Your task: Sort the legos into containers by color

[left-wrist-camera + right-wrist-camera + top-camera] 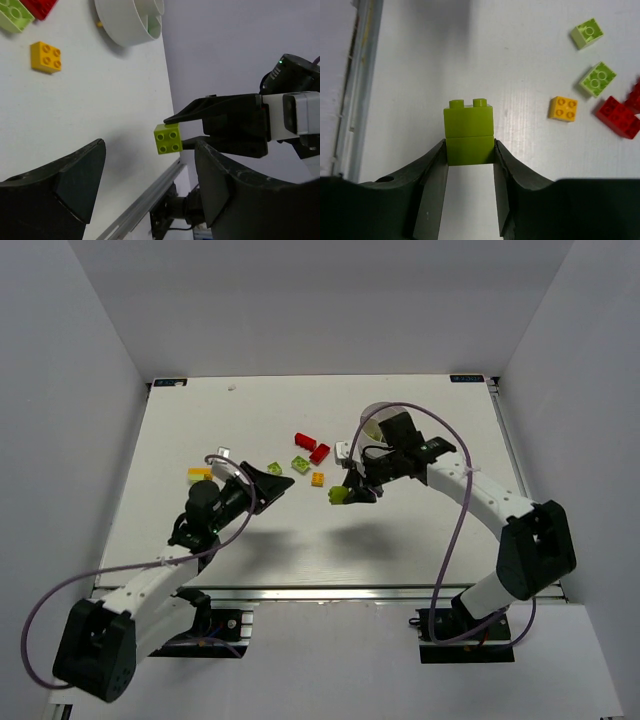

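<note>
White table (pixel 233 534) has loose legos (pixel 305 441) on it. Over it the right gripper (pixel 469 150) squeezes a lime green brick (pixel 468 125). The left gripper (pixel 278 480) is wide apart, empty. Next I think the brick goes to the dish (pixel 130 20)

Lime lego (pixel 469 131) held aloft, other legos (pixel 318 478) scattered near dish (pixel 120 30)

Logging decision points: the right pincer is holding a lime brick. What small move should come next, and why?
Likely carry it toward the white dish. The right pincer is shut on the lime brick, which looks lifted off the table, so the grasp seems done. The dish sits close by, farther up the table.
</note>
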